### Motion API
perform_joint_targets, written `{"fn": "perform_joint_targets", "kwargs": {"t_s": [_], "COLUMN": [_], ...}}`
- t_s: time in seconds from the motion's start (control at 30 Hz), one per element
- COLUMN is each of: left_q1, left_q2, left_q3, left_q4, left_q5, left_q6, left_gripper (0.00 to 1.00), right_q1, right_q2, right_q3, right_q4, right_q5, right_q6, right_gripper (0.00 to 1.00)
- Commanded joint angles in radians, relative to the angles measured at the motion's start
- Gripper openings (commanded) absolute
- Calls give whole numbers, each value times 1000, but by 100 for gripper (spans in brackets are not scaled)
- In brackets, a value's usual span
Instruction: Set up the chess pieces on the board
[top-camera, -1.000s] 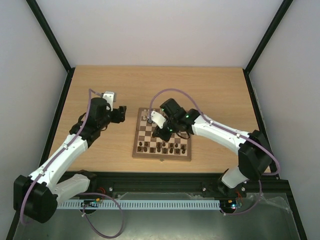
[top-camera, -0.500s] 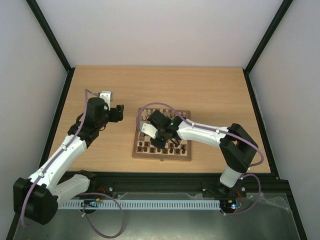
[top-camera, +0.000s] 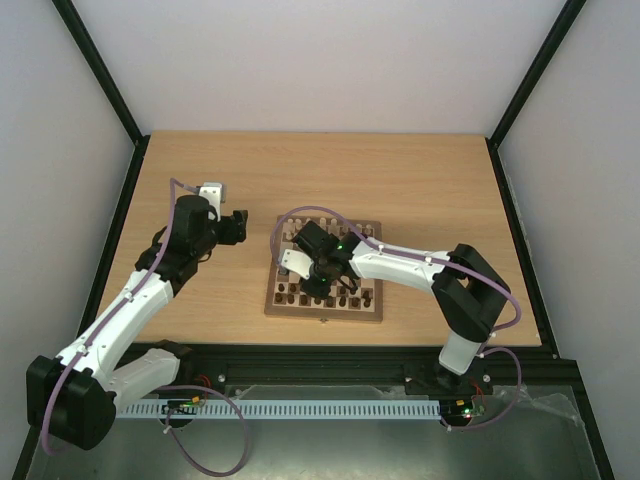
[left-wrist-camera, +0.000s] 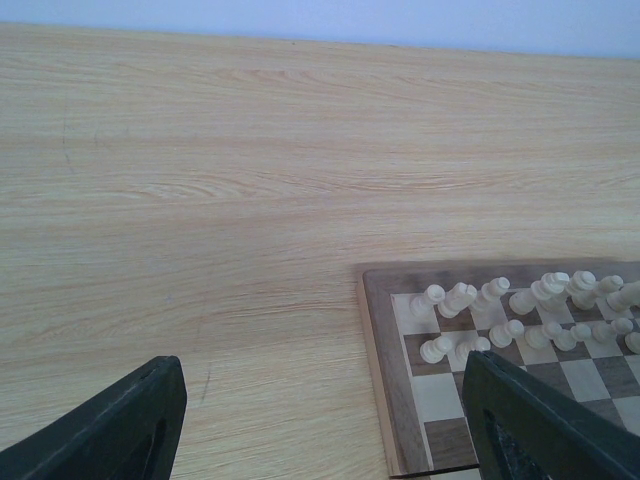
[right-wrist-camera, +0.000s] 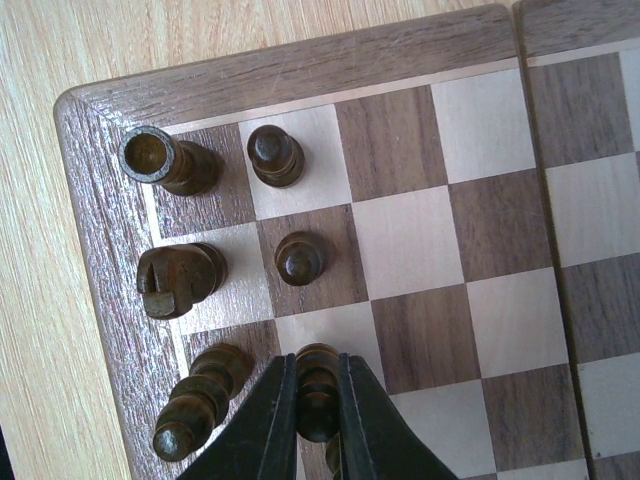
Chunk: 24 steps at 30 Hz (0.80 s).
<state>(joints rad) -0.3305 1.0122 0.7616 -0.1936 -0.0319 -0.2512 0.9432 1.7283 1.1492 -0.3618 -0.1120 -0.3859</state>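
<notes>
The board (top-camera: 323, 316) lies mid-table with dark brown pieces (top-camera: 340, 296) along its near rows and cream pieces along its far rows. My right gripper (top-camera: 312, 284) hangs over the board's near left corner. In the right wrist view it (right-wrist-camera: 317, 412) is shut on a dark brown piece (right-wrist-camera: 317, 385) above a light square. A rook (right-wrist-camera: 160, 160), two pawns (right-wrist-camera: 300, 257), a knight (right-wrist-camera: 178, 280) and a bishop (right-wrist-camera: 195, 400) stand beside it. My left gripper (top-camera: 238, 226) is open and empty over bare table left of the board; its wrist view shows the cream pieces (left-wrist-camera: 500, 312).
The board's left border (left-wrist-camera: 380, 370) lies just inside the left gripper's right finger (left-wrist-camera: 540, 425). Black frame rails run along the table's left and right edges (top-camera: 118, 220). The right arm's cable (top-camera: 290, 215) loops over the board's far left part.
My right gripper has swung from the board's far middle to its near left corner and come down among the dark pieces. The left arm has barely shifted.
</notes>
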Motion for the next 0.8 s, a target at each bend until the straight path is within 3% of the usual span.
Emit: {"fn": "perform_joint_targets", "kwargs": {"t_s": [0.0, 0.3, 0.77], "left_q1": [6, 6, 6], "left_q2": [-9, -2, 1], "left_q3": [-9, -11, -10], "left_q4": [2, 0, 0], "left_q5": [-10, -8, -7], "left_q6": [0, 3, 7], "left_gripper": [79, 79, 79], "right_q1": [8, 8, -64], "right_q2": [22, 11, -173], "right_q3": [22, 26, 81], "right_q4": [-51, -44, -78], "right_q5": [-12, -17, -77], "right_q6": [-9, 9, 37], "right_gripper": [12, 26, 32]}}
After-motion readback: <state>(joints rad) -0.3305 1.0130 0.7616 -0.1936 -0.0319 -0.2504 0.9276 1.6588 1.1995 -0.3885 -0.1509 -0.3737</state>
